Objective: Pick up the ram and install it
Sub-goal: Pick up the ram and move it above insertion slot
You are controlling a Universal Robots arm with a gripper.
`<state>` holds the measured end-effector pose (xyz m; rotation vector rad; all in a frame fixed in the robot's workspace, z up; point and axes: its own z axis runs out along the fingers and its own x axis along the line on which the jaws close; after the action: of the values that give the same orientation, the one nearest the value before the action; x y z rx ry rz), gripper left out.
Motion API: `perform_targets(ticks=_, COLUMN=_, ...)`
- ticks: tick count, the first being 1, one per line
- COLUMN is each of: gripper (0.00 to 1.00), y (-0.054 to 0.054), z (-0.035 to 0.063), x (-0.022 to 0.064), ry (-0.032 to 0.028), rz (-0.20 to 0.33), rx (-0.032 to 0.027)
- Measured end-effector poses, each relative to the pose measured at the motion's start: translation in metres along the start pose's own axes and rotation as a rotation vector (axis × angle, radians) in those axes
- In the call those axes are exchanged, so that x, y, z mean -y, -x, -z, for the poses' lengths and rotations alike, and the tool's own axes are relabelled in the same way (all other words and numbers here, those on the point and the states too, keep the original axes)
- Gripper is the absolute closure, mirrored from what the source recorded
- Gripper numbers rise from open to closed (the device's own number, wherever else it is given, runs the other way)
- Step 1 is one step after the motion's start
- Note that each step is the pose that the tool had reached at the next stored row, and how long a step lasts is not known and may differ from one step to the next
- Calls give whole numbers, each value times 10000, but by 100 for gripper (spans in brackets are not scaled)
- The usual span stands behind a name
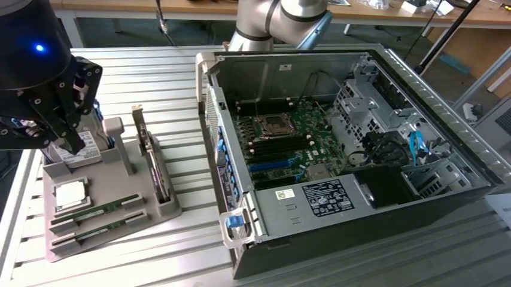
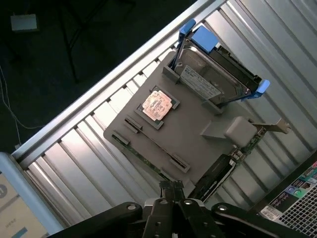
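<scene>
I hover over the gray tray (image 1: 119,182) with my gripper (image 1: 76,142) pinched shut on nothing. The ram (image 1: 97,210) lies untouched in its slot on that tray, a 2nd stick (image 1: 100,231) alongside, so neither pickup nor install is done. Inside the open computer case (image 1: 271,72) beside the tray, I cannot tell which memory slots are free. My own bulk hides the tray's far end.
</scene>
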<state>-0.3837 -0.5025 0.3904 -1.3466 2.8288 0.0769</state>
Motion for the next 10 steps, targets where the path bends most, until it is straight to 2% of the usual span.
perform_targets(ticks=2, gripper=89, y=-1, z=-1, x=1, ry=11, rz=379, rx=-14)
perform_targets(ticks=10, gripper=89, y=-3, z=1, x=3, ry=36, rz=1282, rx=-53)
